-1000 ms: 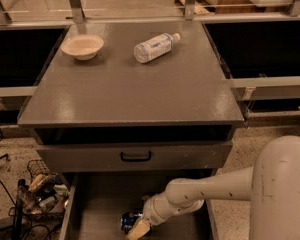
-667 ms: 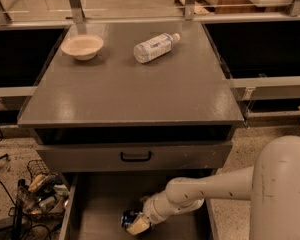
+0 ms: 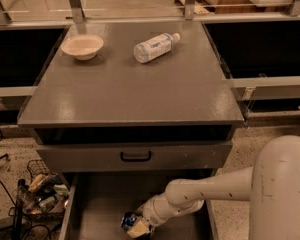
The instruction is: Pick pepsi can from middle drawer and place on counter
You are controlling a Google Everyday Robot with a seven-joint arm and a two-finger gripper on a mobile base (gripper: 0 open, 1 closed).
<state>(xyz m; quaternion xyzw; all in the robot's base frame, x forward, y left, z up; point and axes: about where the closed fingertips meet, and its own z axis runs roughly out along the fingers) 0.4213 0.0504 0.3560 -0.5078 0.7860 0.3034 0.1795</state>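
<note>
Gripper [image 3: 138, 227] low in the wide grey middle drawer [image 3: 100, 200], with the small dark-blue pepsi can [image 3: 128, 219] touching its left side. Hold: cannot tell. Risks on the lift: a loose can drops, or it snags the grey drawer front [image 3: 85, 158] overhead, short of the glossy grey counter [image 3: 130, 91].

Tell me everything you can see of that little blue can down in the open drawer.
The pepsi can is small and dark blue with pale marks, and looks like metal. It sits on the grey floor of the middle drawer, close to the picture's bottom edge. Only part of it shows, so I cannot tell whether it stands or lies. The robot's claw is right against it, covering part of it and seemingly touching it.
</note>
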